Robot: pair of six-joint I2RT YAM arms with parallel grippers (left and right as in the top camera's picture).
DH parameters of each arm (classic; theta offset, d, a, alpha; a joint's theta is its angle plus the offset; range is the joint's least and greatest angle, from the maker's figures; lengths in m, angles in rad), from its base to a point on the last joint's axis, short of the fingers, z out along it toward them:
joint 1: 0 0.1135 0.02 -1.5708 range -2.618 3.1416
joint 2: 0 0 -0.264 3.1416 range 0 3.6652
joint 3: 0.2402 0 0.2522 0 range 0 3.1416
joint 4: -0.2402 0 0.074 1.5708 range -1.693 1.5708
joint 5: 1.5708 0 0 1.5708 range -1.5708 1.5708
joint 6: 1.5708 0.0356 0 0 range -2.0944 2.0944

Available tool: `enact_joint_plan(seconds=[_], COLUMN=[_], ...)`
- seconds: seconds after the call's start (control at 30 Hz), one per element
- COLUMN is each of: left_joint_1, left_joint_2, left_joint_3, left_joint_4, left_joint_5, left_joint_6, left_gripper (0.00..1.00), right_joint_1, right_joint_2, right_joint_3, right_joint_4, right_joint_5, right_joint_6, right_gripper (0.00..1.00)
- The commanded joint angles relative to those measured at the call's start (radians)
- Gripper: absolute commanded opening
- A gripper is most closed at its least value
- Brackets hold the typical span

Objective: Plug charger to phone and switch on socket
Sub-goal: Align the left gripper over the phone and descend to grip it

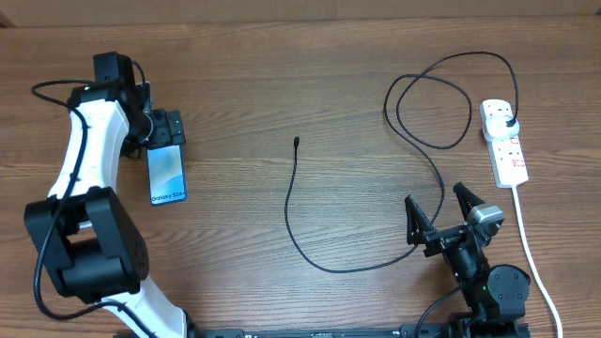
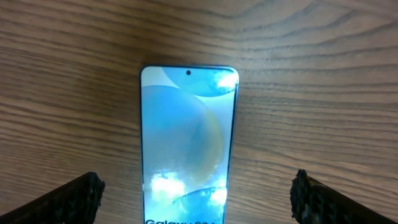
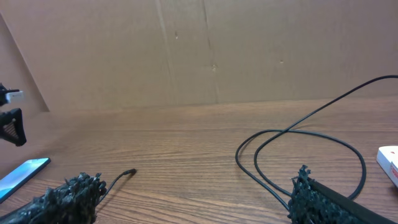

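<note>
Phone point(image 1: 167, 175): flat on the wooden table point(image 1: 282, 75), screen up, lit light blue and white, small text along the short edge nearer the robot base; reference point for every entry below.
Left gripper point(image 1: 165, 131): over the phone, jaws spread wide, nothing held; in the left wrist view one finger point(image 2: 74, 199) off each long side of the phone, both apart from its edges.
Charger point(image 1: 300, 225): thin black cable, loose on the table to the right of the phone; curves from its tip toward the robot base, then runs right and away into a large loop.
Connector tip point(image 1: 296, 143): free on the table, right of the phone, about level with the phone's far short edge, well apart from it.
Plug point(image 1: 508, 122): white, seated in the strip far to the right of the phone.
Socket point(image 1: 504, 141): white elongated strip with red-marked switches, far right of the phone, lying lengthways like the phone; switch position too small to tell.
White cord point(image 1: 531, 244): from the strip's near end toward the robot base, far right of the phone.
Right gripper point(image 1: 439, 208): well right of the phone and nearer the base, jaws apart, gripping nothing; black cable passes between the fingers in the overhead view, contact not discernible.
Cardboard wall point(image 3: 217, 56): upright beyond the phone, along the table's far edge.
</note>
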Motion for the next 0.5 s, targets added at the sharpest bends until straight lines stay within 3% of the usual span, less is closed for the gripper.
enact_joint_plan(seconds=[0.0,0.47], left_joint_1=[0.005,0.004], left_joint_2=[0.082,0.187], left_joint_3=[-0.008,-0.008], left_joint_4=[-0.002,-0.005], left_joint_5=[-0.01,-0.014], left_joint_6=[0.026,0.031], left_gripper=[0.99,0.96], right_joint_1=[-0.004,-0.004], right_joint_2=[-0.012,-0.012], right_joint_3=[-0.01,-0.01], right_joint_4=[0.006,0.006], right_joint_5=[-0.005,-0.005], right_joint_6=[-0.001,-0.002], right_gripper=[1.0,1.0])
